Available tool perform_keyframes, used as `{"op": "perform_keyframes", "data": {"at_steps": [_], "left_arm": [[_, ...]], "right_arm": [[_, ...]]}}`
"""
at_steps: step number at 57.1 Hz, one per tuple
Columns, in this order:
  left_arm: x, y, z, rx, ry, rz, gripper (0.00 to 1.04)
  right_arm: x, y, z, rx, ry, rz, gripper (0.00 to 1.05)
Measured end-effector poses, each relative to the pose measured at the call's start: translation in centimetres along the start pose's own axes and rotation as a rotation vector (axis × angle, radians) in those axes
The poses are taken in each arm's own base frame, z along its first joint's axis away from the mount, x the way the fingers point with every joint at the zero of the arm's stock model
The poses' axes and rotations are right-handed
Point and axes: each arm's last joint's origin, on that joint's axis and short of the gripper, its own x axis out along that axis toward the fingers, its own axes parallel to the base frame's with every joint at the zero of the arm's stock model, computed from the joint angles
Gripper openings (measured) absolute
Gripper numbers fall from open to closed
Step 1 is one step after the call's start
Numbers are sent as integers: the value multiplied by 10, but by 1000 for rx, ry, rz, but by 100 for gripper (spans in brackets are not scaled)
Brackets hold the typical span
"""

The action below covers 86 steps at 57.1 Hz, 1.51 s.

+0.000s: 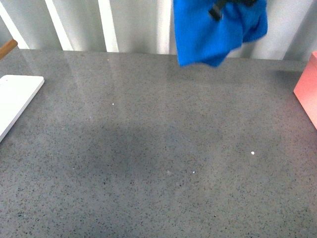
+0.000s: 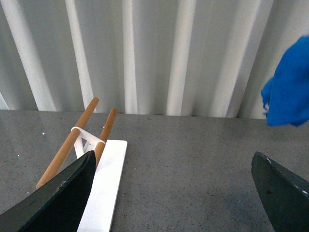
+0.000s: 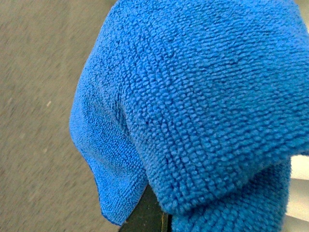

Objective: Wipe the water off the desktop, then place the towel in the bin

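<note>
The bright blue towel (image 1: 213, 34) hangs in the air above the far edge of the dark grey speckled desktop (image 1: 158, 163). My right gripper (image 1: 220, 9) is shut on it, and only black bits of it show at the top of the front view. In the right wrist view the towel (image 3: 203, 96) fills the picture and drapes over one dark finger (image 3: 145, 215). My left gripper (image 2: 171, 193) is open over bare desktop (image 2: 183, 159), with the towel (image 2: 289, 92) far off to its right. A darker patch (image 1: 124, 148) lies mid-desktop; I cannot tell whether it is wet.
A flat white board (image 1: 15, 99) lies at the left edge, and wooden rods (image 2: 67, 142) rest on it. A pink thing (image 1: 307, 91) juts in at the right edge; only its corner shows, and I cannot tell if it is the bin. Pale corrugated wall (image 1: 133, 25) stands behind.
</note>
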Motion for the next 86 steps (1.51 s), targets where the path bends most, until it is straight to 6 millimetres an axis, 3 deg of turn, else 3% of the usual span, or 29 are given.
{"op": "perform_keyframes", "data": {"at_steps": [6,12,15,24,32,38,48,57,86], "left_arm": [[0,0,0,0,0,0,98],[0,0,0,0,0,0,98],[0,0,0,0,0,0,98],[0,0,0,0,0,0,98],[0,0,0,0,0,0,98],[0,0,0,0,0,0,98],[0,0,0,0,0,0,98],[0,0,0,0,0,0,98],[0,0,0,0,0,0,98]], "right_arm": [[-31,-39,37,97,-97,-170,5],[-57,-62,51,223,-63,-320,5],[-71,-73,48,307,0,-406,5],[-85,-103,-8,456,272,-591,5],[-92,-120,-60,503,389,-649,5],[-105,-130,-88,535,442,-659,5],[-112,-134,-101,563,461,-618,5],[-106,-122,-112,595,510,-487,5],[-94,-114,-133,647,556,-424,5]]}}
